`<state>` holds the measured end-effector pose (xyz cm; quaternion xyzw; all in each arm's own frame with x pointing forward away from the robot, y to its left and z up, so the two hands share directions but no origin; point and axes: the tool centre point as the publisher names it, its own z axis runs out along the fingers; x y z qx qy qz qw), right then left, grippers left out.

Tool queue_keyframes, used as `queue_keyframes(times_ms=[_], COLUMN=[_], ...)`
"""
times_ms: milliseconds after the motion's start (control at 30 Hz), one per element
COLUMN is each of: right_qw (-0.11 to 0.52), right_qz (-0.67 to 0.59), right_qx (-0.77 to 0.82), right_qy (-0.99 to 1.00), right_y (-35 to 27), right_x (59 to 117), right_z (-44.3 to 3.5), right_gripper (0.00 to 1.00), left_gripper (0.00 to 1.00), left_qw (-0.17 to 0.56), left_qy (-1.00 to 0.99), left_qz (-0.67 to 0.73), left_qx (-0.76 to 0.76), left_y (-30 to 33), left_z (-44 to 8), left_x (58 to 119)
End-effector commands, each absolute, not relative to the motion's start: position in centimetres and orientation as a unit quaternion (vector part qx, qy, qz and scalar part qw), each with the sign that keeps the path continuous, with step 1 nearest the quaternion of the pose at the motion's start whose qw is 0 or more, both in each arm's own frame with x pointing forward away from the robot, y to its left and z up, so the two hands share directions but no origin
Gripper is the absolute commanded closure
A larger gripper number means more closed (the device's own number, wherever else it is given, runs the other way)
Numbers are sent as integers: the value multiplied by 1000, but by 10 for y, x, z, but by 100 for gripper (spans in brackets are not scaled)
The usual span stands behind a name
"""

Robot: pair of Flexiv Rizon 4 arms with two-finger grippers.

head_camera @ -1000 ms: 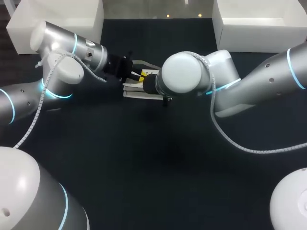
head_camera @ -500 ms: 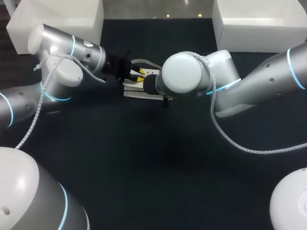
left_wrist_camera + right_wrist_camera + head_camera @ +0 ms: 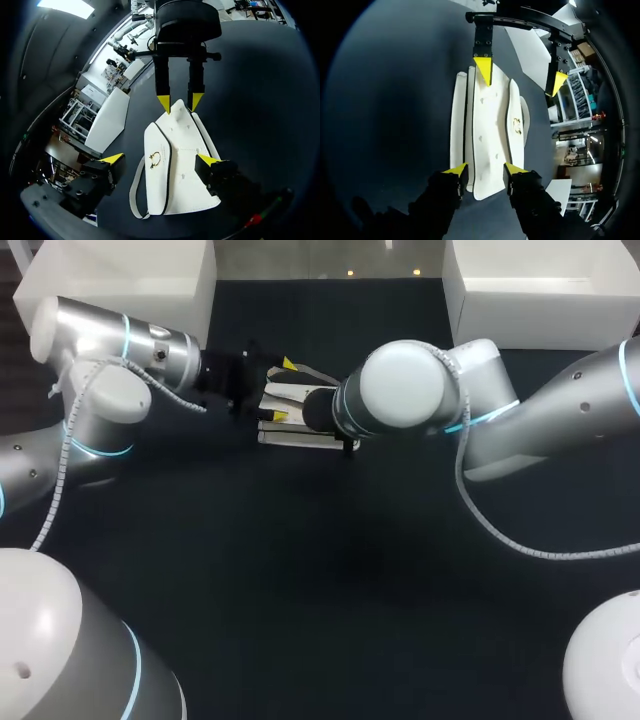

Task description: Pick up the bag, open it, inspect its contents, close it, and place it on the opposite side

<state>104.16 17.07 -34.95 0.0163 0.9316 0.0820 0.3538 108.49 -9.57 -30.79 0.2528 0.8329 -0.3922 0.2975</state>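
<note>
A white bag point(image 3: 292, 400) lay flat on the dark table point(image 3: 300, 570), with the right gripper point(image 3: 485, 170) opening at one end and the left gripper point(image 3: 160, 160) spread wide around the other, seemingly the pick-up step, next needing the left fingers to close before lifting.

- bag point(image 3: 180, 175): white, thin black piping along the edges, faint small marks dotted over the flap
- clasp point(image 3: 156, 159) on the bag, between the left gripper's fingers: gold ring
- strap point(image 3: 136, 192): white, plain
- left gripper point(image 3: 160, 160): black fingers, bright yellow tips
- right gripper point(image 3: 484, 170): black fingers, bright yellow tips
- left arm point(image 3: 110, 350) and right arm point(image 3: 540, 420): silver-grey, white round joint caps, cyan light rings
- cable point(image 3: 70, 460) along the left arm: pale grey, spiral-ribbed
- table point(image 3: 300, 570) under both grippers: dark navy-black, no pattern
</note>
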Motion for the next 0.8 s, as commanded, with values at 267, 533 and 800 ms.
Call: queue_keyframes(times_ms=[267, 533, 800], right_qw=[277, 244, 201], right_qz=[79, 94, 119], right_qx=[25, 41, 42], right_qy=[957, 964, 971], right_y=[155, 149, 146], right_x=[1043, 1047, 1049], right_z=[-308, -283, -271], right_gripper=[0, 0, 0], left_gripper=[0, 0, 0], left_qw=[270, 210, 131], left_qy=[868, 903, 919], left_qz=[-367, -348, -351], left_qx=[196, 141, 123], left_y=[-73, -53, -44], left_z=[-277, -270, -267], left_x=[1073, 1066, 1055])
